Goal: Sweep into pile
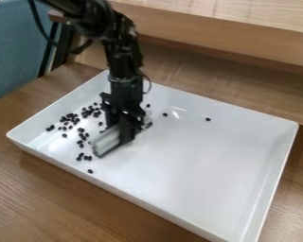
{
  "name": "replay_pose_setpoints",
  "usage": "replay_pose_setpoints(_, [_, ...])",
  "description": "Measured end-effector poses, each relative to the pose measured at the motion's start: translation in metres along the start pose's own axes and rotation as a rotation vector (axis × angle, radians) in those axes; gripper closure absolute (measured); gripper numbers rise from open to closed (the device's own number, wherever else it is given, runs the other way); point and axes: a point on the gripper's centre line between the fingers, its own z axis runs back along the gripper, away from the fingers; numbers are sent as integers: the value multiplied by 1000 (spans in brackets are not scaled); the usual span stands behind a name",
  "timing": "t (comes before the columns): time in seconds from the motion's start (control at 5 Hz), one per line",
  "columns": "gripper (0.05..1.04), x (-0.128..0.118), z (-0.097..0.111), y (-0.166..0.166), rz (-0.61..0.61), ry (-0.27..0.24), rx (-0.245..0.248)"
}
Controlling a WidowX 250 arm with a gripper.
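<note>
Because most of the dark beans (83,136) lie to the left of the black gripper (123,135), the coming stroke turns on that side of it. The jaws are drawn in on a pale sweeping tool (106,141), which is low over the white tray (198,215), left of its middle. The tool's long axis slants from near left to far right, and the loose scatter begins just beside its left side, running from the tray's far left part down toward the near rim.

The grains lie in small clumps with gaps between, so the pile looks only partly formed. A few lie apart: one stray bean (90,171) at the near end of the scatter, two (164,114) just right of the arm, and an outlying bean (208,119) farther right. A leftward push with the tool's side would probably close up the main group, but it would miss the three on the right; those call for a start from beyond them. With the slant as it is, beans could slip around the near end. Light contact seems wise, since such small, round things may roll.
</note>
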Motion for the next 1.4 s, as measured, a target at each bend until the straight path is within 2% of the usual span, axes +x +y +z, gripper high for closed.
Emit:
replay_pose_setpoints(0.2, [685, 0, 0, 14, -56, 22, 3])
replay_pose_setpoints(0.6, [685, -8, 0, 40, -46, 25, 2])
replay_pose_setpoints(0.8, [685, -13, -3, 45, -14, 22, 4])
replay_pose_setpoints(1.2, [685, -28, -3, 55, 135, -28, -4])
replay_pose_setpoints(1.4, [685, -29, -4, 56, 158, -38, -3])
